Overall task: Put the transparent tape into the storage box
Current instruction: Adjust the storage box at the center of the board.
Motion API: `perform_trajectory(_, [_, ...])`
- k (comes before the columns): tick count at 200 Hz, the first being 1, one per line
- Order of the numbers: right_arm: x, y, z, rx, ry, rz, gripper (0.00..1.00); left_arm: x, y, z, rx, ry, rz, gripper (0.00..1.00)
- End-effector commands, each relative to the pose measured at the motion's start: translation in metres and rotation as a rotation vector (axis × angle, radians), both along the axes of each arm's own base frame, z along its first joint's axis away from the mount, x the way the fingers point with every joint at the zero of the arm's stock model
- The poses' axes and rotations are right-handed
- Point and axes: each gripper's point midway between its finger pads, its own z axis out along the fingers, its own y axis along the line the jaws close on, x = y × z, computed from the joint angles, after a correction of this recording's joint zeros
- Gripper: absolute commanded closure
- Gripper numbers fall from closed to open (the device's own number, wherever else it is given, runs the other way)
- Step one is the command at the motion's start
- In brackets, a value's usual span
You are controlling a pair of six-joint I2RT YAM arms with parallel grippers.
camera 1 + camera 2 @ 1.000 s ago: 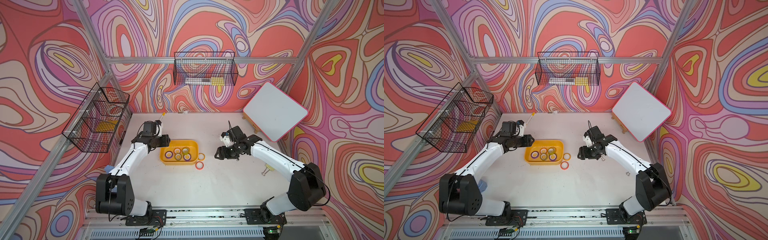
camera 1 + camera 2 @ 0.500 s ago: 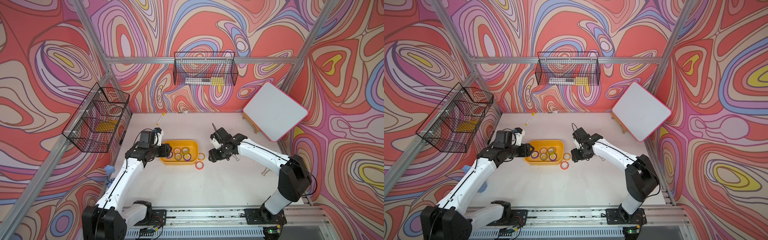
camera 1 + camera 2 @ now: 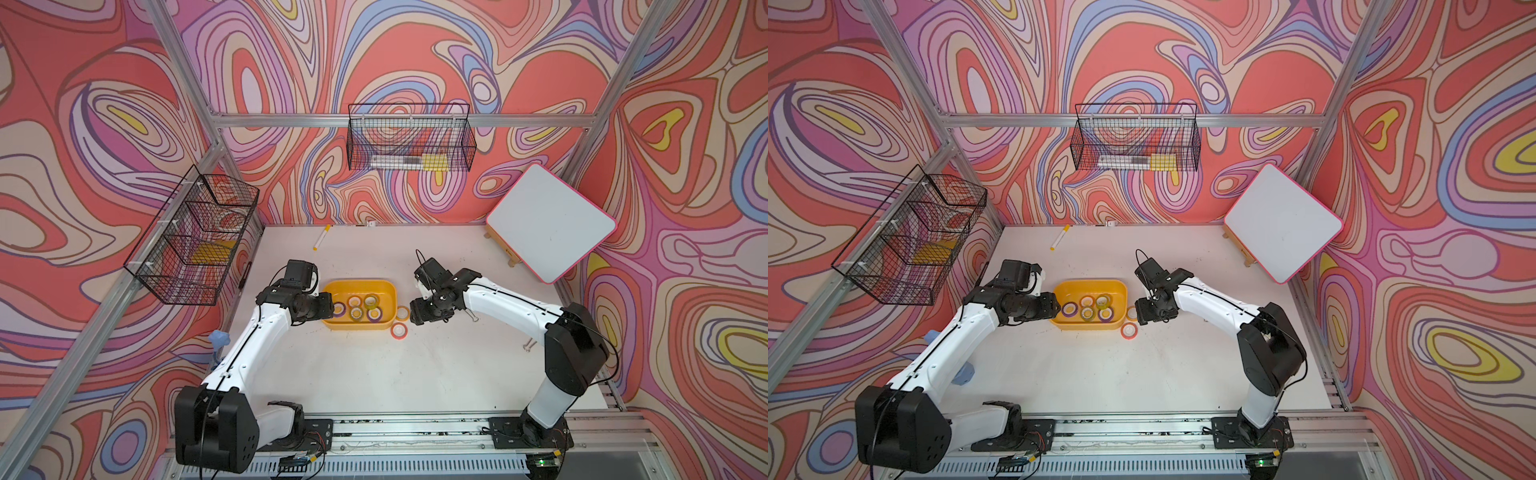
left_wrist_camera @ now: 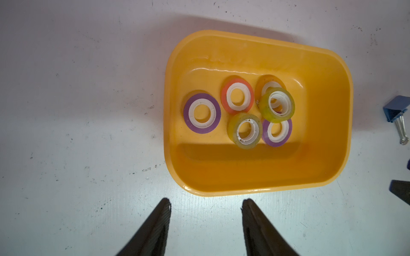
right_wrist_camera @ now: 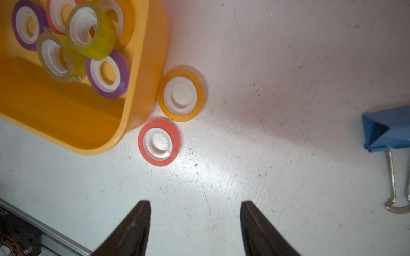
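The left gripper (image 4: 206,204) and right gripper (image 5: 195,204) stood spread, empty. Six rolls (image 4: 264,107) lay in the box (image 4: 257,190), two beside it

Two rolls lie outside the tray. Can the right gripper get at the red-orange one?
Likely yes: the right gripper is open and empty; the red-orange roll lies flat on bare table ahead, though close beside the tray.

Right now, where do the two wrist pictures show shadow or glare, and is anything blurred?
Left wrist view: a shadow band darkens the storage box floor along one wall; the table shines pale near the left hand. Right wrist view: glare whitens the table by the red-orange roll; the blue binder clip looks slightly soft.
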Motion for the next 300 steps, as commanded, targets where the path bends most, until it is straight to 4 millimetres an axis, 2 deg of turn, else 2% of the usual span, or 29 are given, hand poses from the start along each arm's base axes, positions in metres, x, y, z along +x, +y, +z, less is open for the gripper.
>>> perform_trajectory(1, [0.005, 0.005, 0.007, 0.023, -0.015, -0.021, 0.34, -0.003, 0.01, -0.005, 0.027, 0.058, 0.054, 0.47])
perform_trajectory(36, [0.007, 0.007, 0.008, 0.034, -0.021, -0.022, 0.34, 0.001, 0.017, -0.021, 0.054, 0.107, 0.102, 0.48])
perform_trajectory(79, [0.01, 0.013, 0.007, 0.051, -0.023, -0.004, 0.34, 0.013, 0.02, -0.031, 0.078, 0.136, 0.122, 0.56])
perform_trajectory(148, [0.01, 0.01, 0.012, 0.062, -0.033, 0.012, 0.34, 0.007, 0.025, -0.057, 0.11, 0.222, 0.136, 0.62])
perform_trajectory(220, [0.021, -0.013, 0.01, 0.11, -0.006, -0.048, 0.34, 0.004, 0.029, -0.067, 0.136, 0.254, 0.14, 0.74])
perform_trajectory(263, [0.027, -0.019, 0.009, 0.118, -0.003, -0.054, 0.34, 0.003, 0.032, -0.068, 0.152, 0.264, 0.136, 0.8])
perform_trajectory(300, [0.03, -0.021, 0.006, 0.116, 0.004, -0.052, 0.34, -0.003, 0.035, -0.067, 0.177, 0.279, 0.122, 0.92])
